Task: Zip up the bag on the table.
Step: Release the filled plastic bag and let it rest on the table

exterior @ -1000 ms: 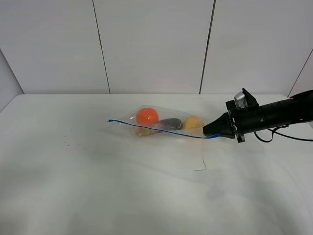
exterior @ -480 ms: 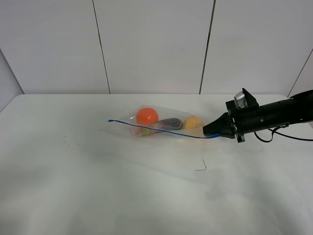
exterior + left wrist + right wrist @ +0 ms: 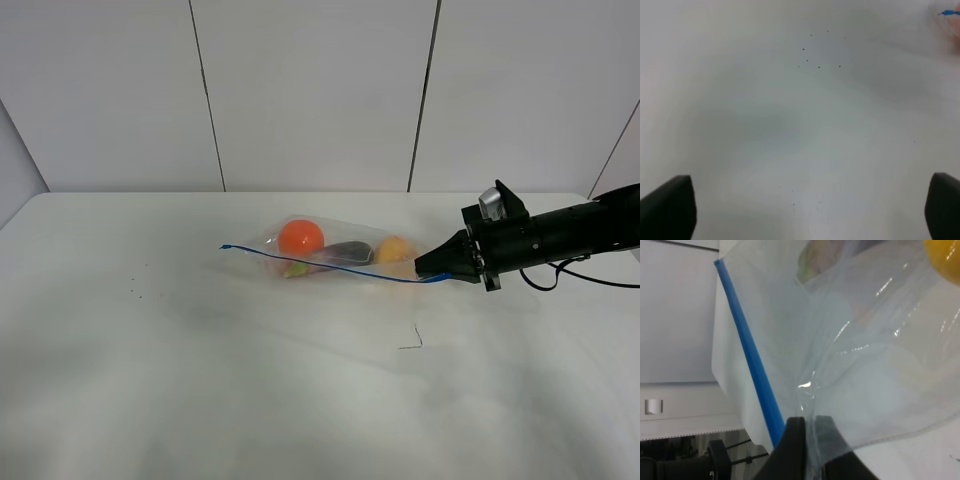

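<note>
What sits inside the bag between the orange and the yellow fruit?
In the exterior high view, a dark purple eggplant lies between the orange and the yellow fruit, all inside the bag.

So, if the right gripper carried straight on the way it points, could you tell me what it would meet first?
The right gripper is already shut on the bag corner; straight ahead, probably the yellow fruit inside, though depth is unclear.
</note>
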{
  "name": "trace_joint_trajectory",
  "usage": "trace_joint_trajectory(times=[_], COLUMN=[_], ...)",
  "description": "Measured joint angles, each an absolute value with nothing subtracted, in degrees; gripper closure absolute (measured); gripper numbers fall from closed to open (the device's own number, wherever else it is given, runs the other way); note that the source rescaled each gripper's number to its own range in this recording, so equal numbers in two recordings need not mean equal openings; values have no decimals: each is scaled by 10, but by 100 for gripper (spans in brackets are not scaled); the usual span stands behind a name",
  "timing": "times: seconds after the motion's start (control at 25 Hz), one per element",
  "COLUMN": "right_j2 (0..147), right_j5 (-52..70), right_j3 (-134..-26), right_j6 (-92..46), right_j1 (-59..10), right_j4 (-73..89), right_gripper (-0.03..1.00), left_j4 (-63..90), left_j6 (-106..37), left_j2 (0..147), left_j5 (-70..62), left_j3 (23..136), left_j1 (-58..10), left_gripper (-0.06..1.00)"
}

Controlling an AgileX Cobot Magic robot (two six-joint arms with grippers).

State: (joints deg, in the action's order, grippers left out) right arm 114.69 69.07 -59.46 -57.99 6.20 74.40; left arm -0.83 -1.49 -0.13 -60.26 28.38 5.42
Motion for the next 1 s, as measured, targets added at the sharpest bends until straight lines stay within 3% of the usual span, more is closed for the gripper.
trace_joint_trajectory(times=[0.76, 0.84, 0.88, 0.96, 1.0], right_j2=[1147, 1147, 1147, 1147, 1147], right_j5=[691, 691, 691, 691, 691], right_j3=[-595, -595, -595, -595, -595], right_j6=[-580, -580, -580, -580, -580], right_j1=[62, 62, 62, 62, 62], right_j4=[745, 745, 745, 746, 746], right_gripper=[95, 82, 67, 26, 16], left_j4=[-8, -8, -8, -8, -8], left_j6=[-14, -14, -14, -14, -14], left_j2=[-1, -1, -1, -1, -1], left_j5=[-603, -603, -603, -603, -603], left_j3=[284, 284, 284, 284, 284], left_j1=[42, 42, 42, 42, 42], left_gripper=[-5, -5, -5, -5, -5])
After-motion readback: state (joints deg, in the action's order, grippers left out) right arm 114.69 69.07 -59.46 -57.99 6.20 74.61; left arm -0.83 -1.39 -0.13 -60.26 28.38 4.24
